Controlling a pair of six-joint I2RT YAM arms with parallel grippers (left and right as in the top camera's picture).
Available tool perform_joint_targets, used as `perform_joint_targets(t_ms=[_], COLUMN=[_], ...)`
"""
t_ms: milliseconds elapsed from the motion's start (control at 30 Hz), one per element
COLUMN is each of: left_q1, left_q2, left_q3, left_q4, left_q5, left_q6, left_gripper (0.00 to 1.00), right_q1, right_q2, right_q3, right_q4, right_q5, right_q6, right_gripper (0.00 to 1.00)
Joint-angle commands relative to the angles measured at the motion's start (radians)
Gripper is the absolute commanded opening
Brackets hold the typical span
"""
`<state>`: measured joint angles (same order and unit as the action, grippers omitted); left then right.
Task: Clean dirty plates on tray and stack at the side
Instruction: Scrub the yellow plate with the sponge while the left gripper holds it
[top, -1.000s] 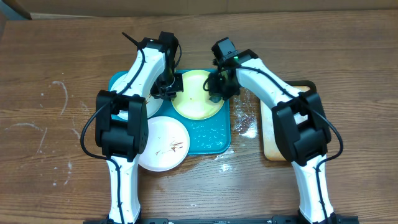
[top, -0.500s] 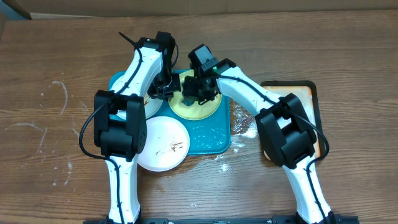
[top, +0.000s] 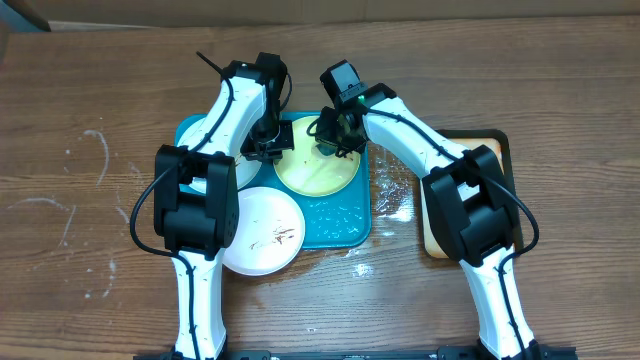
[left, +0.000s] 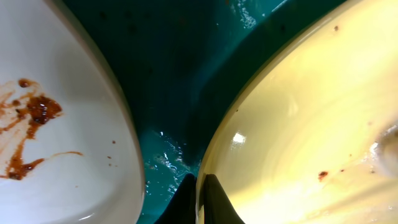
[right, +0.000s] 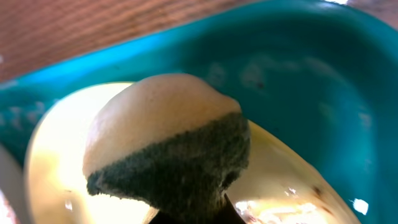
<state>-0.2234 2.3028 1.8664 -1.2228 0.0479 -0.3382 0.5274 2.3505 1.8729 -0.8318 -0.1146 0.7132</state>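
Observation:
The pale yellow-green plate (top: 318, 172) lies on the teal tray (top: 340, 225). My left gripper (top: 272, 148) is shut on that plate's left rim; in the left wrist view its fingers (left: 199, 202) pinch the edge of the plate (left: 311, 118), which shows a few brown specks. My right gripper (top: 334, 138) is shut on a yellow sponge (right: 168, 146) with a dark green scouring side, pressed near the plate's middle. A white plate (left: 56, 124) with brown smears sits left of it, mostly under my left arm. Another smeared white plate (top: 262, 230) overhangs the tray's front left corner.
A beige tray (top: 437, 235) with a black rim sits to the right of the teal tray, partly under my right arm. Water puddles (top: 392, 198) lie on the wooden table between the two trays and in front of them.
My right gripper swept the sponge left across the yellow-green plate, then back toward its far edge. The left gripper kept its hold on the rim and the plate shifted only slightly.

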Motion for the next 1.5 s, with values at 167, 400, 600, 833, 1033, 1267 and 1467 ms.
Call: perform_joint_targets(t_ms=[167, 400, 600, 833, 1033, 1267, 1467], left_q1=[-0.002, -0.002, -0.002, -0.002, -0.002, -0.002, -0.002], left_q2=[0.014, 0.014, 0.014, 0.014, 0.014, 0.014, 0.014], left_q3=[0.011, 0.011, 0.011, 0.011, 0.011, 0.011, 0.011], left_q4=[-0.003, -0.003, -0.004, -0.012, -0.014, -0.01, -0.008], left_q5=[-0.03, -0.03, -0.031, -0.031, -0.032, -0.033, -0.035], left_q6=[0.001, 0.001, 0.001, 0.002, 0.002, 0.013, 0.013], left_gripper=[0.04, 0.04, 0.04, 0.04, 0.04, 0.04, 0.04], right_q1=[0.083, 0.065, 0.059, 0.074, 0.073, 0.073, 0.062], right_q2=[0.048, 0.048, 0.048, 0.048, 0.047, 0.045, 0.046], right_q3=[-0.002, -0.002, -0.001, -0.001, 0.031, 0.225, 0.304], right_q4=[-0.232, -0.323, -0.265, -0.045, -0.068, -0.224, -0.235], right_q5=[0.312, 0.36, 0.386, 0.285, 0.181, 0.164, 0.006], right_q6=[-0.068, -0.093, -0.093, -0.077, -0.075, -0.12, -0.075], right_gripper=[0.04, 0.04, 0.04, 0.04, 0.04, 0.04, 0.04])
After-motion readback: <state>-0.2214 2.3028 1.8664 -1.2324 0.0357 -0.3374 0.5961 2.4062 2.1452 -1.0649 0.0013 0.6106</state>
